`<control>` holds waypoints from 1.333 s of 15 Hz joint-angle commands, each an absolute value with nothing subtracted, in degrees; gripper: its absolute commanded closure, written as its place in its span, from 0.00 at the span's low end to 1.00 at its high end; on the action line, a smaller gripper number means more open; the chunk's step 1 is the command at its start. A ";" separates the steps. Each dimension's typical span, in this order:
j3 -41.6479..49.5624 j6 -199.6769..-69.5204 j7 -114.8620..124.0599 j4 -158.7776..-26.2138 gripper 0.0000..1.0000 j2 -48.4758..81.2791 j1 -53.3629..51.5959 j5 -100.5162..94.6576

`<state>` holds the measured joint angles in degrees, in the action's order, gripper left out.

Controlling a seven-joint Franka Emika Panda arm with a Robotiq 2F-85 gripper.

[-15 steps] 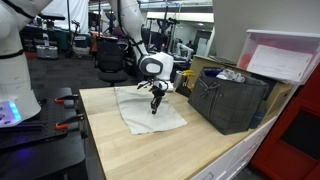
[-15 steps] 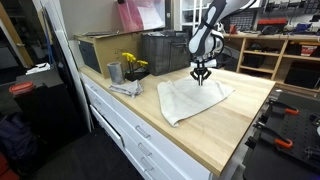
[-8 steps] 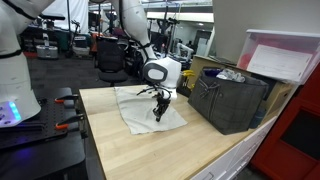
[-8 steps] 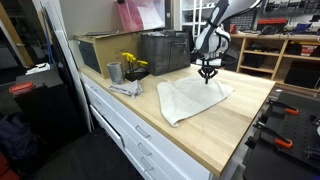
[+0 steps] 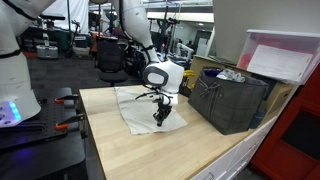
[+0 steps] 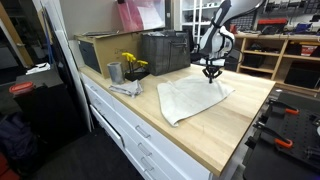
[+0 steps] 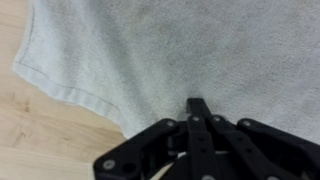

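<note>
**Workbench, seen left to right.** In an exterior view, a metal cup [image 6: 114, 72] and a bunch of yellow flowers [image 6: 132, 63] stand at the left end of the wooden worktop [image 6: 215, 140]. A dark fabric bag [image 6: 165, 50] stands just behind them. A white towel [image 6: 190, 98] lies spread flat on the middle of the worktop. The gripper [image 6: 211, 76] points straight down at the towel's right-hand part. In the wrist view its jaws are pressed fully together. The fingertips [image 7: 197, 104] touch the cloth a little inside its hemmed edge. Whether a fold is pinched between them cannot be told.
</note>
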<state>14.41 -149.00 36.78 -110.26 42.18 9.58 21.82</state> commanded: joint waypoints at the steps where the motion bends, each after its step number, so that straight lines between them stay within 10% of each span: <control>1: 16.51 -153.09 37.82 -110.45 1.00 44.58 9.70 20.32; 20: 23.67 -160.69 36.76 -114.48 1.00 41.88 5.88 14.57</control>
<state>24.02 -157.98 36.61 -110.35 46.01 7.61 15.38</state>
